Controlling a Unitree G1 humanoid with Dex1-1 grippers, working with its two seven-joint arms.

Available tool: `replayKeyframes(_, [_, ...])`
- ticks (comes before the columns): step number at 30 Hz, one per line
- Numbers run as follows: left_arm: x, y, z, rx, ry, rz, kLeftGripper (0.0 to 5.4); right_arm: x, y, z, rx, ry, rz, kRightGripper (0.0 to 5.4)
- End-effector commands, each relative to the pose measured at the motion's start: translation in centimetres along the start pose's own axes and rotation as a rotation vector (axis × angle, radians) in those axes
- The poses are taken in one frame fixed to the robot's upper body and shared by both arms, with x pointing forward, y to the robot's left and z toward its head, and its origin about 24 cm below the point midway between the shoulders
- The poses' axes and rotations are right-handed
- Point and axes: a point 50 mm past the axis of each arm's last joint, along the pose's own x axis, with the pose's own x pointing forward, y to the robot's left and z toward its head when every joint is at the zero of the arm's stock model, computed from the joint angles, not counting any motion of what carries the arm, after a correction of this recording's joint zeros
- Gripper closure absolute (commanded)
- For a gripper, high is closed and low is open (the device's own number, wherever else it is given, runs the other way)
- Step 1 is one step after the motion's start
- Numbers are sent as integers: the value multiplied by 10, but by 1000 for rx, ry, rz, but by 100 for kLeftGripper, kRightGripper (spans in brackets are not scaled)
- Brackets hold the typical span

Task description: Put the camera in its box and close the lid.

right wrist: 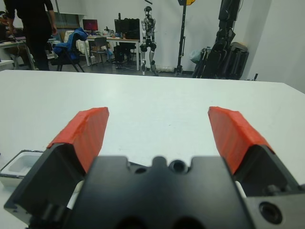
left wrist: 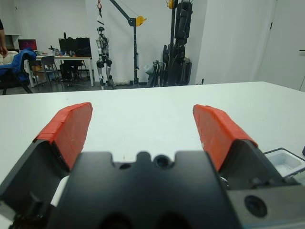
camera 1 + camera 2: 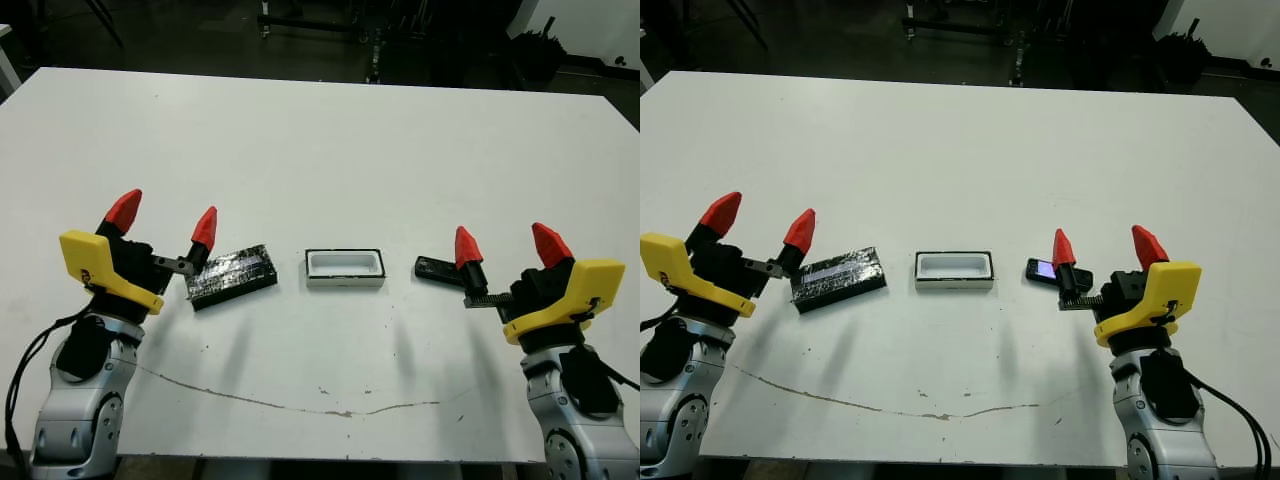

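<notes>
Left gripper (image 3: 164,226): fingers spread wide, holding nothing, parked at table's 8 o'clock. Inner fingertip sits well above the table near the lid's left end; no contact.

Lid (image 3: 231,276): glossy black slab, flat on the table (image 3: 320,140), long axis running roughly 8-to-2 o'clock, slight tilt. Just left of the box, apart from it.

Box (image 3: 345,268): centre, open, white hollow empty, long axis 9-to-3.

Camera (image 3: 437,268): flat on the table at the box's 3 o'clock, small gap between them, long axis close to 9-to-3 with a slight tilt. Its right end is partly hidden behind the right gripper's inner finger.

Right gripper (image 3: 503,246): fingers spread wide, empty, at table's 4 o'clock.

Judgement: camera lies at about 9 o'clock from the right gripper, just beside its inner finger, so the right arm is much the nearer. Fingers should straddle the camera's short width.
</notes>
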Motion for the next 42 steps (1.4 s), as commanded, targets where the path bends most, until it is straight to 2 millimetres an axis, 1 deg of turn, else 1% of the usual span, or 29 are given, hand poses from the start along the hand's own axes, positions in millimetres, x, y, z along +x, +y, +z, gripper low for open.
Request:
replayKeyframes(1, [-3, 0, -4, -6, 29, 12, 2, -1, -2, -1, -17, 14, -7, 0])
replayKeyframes(6, [-3, -1, -4, -13, 15, 10, 2, -1, -2, -2, -11, 16, -4, 0])
replayKeyframes(10, [-3, -1, -4, -8, 17, 18, 2, 1, -5, -1, -45, 20, 19, 0])
replayKeyframes(15, [-3, -3, -4, -15, 14, 14, 2, 9, -19, 14, -102, 27, 84, 0])
replayKeyframes(18, [-3, -4, -5, 0, 16, 14, 2, 21, -35, 28, -167, 51, 158, 0])
replayKeyframes(23, [-3, -5, -6, -15, 10, 15, 2, 49, -65, 50, -259, 146, 320, 0])
replayKeyframes(27, [-3, -5, -5, 0, 14, 12, 2, 69, -82, 61, -328, 226, 460, 0])
replayKeyframes(32, [-2, -4, -4, -6, 12, 2, 2, 86, -92, 57, -297, 326, 618, 0])
replayKeyframes(36, [-1, -5, -4, -10, 7, 9, 2, 96, -95, 52, -297, 382, 732, 0])
replayKeyframes(40, [0, -4, -4, -6, 12, 5, 2, 107, -96, 40, -295, 468, 845, 0])
replayKeyframes(42, [0, -4, -3, -11, 13, 2, 2, 112, -97, 34, -318, 515, 867, 0])
